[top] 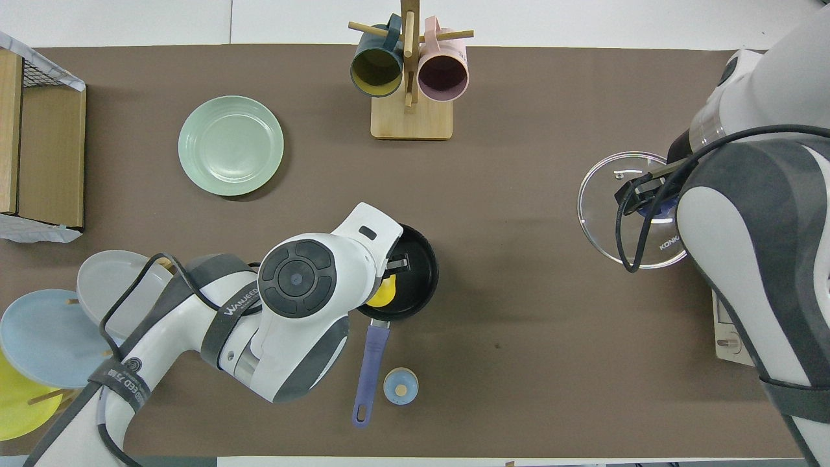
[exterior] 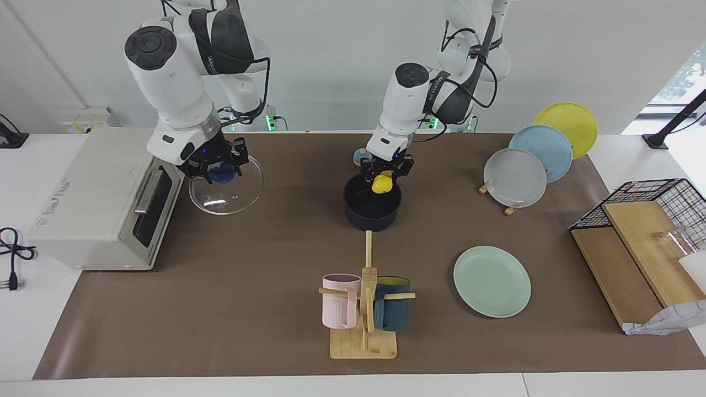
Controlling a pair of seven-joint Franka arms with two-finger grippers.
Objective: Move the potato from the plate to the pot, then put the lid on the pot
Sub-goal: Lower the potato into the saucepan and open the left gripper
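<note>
small bright yellow lumpy potato (exterior: 383, 182) pinched in the left gripper (exterior: 386, 175) just over the small dark blue round pot (exterior: 372, 208), near its rim on the robots' side, long way hanging down; could bounce off that rim and roll away if let go too soon. long blue pot handle (top: 369, 373) pointing toward the robots, pale green round plate (exterior: 492, 281) bare, farther from the robots than the pot. right gripper (exterior: 220, 167) clamped on the blue knob (exterior: 222, 175) of the round clear glass lid (exterior: 226, 189), well apart from the pot toward the right arm's end; could slip and drop.
</note>
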